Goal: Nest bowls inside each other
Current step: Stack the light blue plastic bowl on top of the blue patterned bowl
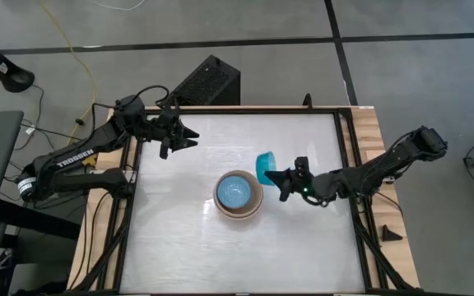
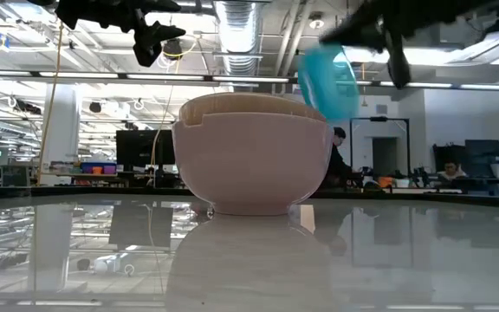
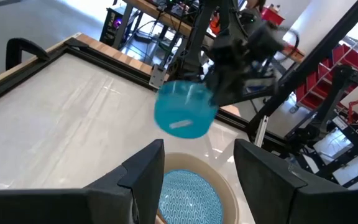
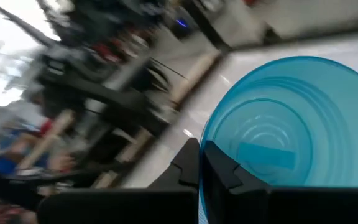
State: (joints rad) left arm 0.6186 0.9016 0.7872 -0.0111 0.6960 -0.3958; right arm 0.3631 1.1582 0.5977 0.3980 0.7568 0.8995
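Observation:
A stack of nested bowls stands on its base at mid-table: a salmon-pink bowl (image 2: 249,169) outermost, a beige bowl (image 1: 238,210) within, and a light blue patterned bowl (image 1: 236,191) innermost. Just right of the stack a teal bowl (image 1: 265,166) hangs in the air, tipped on its side, with my right gripper (image 1: 285,177) shut on it. Its underside (image 3: 184,111) faces the left arm. My left gripper (image 1: 179,136) hovers open above the table's far left, pointing at the stack, with nothing between its fingers (image 3: 145,171). My right gripper pinches the teal bowl's rim (image 4: 206,147), one finger outside the wall and one finger (image 4: 224,169) inside the hollow. The fingers come nearly level from the table's right side. The bowl is lifted clear and tipped, its opening toward the right arm.
A raised dark frame (image 1: 346,156) runs along the table's edges, with wooden strips outside it. A black box (image 1: 207,82) sits beyond the far edge. Bare white tabletop (image 1: 220,255) lies near and to the left of the stack.

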